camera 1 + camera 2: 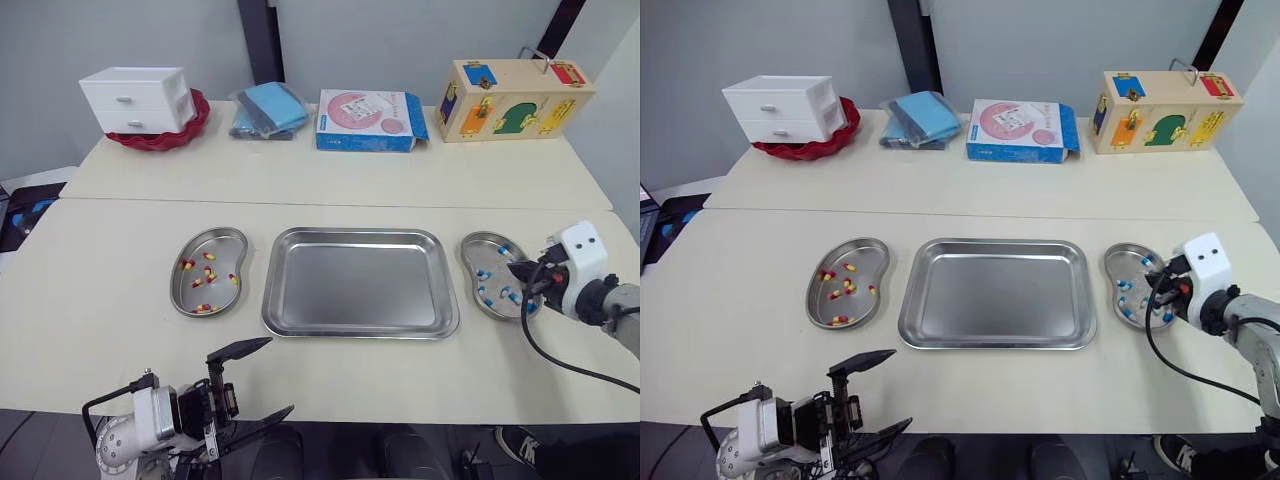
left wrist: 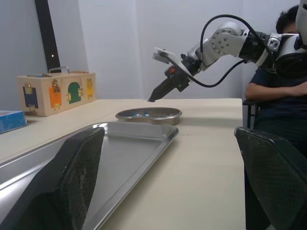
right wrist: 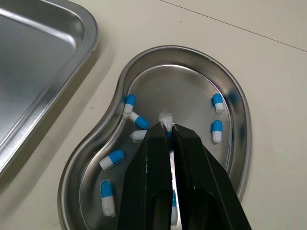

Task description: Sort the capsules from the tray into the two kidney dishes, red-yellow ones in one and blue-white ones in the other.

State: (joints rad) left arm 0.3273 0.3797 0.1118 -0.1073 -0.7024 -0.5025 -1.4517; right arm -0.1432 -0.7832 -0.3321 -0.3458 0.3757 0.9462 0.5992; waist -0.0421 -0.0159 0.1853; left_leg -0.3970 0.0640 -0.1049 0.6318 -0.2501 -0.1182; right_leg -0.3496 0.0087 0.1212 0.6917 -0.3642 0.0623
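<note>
tray: the tray (image 1: 360, 285) sits mid-bench (image 1: 120, 300) between the two dishes. No capsule is visible in it, so the source looks emptied.
left dish: the left kidney dish (image 1: 218, 243) is just beside the tray's left edge. It holds the red-yellow capsules (image 1: 205, 275), loose, with no blue ones seen among them.
right dish: the right kidney dish (image 3: 182, 84) is just beside the tray's right edge. It holds loose blue-white capsules (image 3: 111, 158) only.
right gripper: the right gripper (image 3: 166, 125) hovers over the middle of the right dish with its tips pointing down into it. The fingers are pressed nearly together on a small white bit at the tips. I read that as the white end of a pinched blue-white capsule (image 3: 165, 116), but I'm not certain.
why there: it is centred over the bowl, not the rim, so a released capsule lands inside rather than on the bench.
left gripper: the left gripper (image 1: 279, 375) is spread wide and holds nothing. It sits low at the near bench edge, clear of both dishes, so it blocks nothing.
stage: I judge this the last drop. The tray is bare and both dishes are single-colour.
next: open the fingers low over the dish. The capsule is light and round, so it will roll, and the dish wall should stop it.
risk: the capsule may cling to a finger. Released too high, it could hop the shallow rim.
</note>
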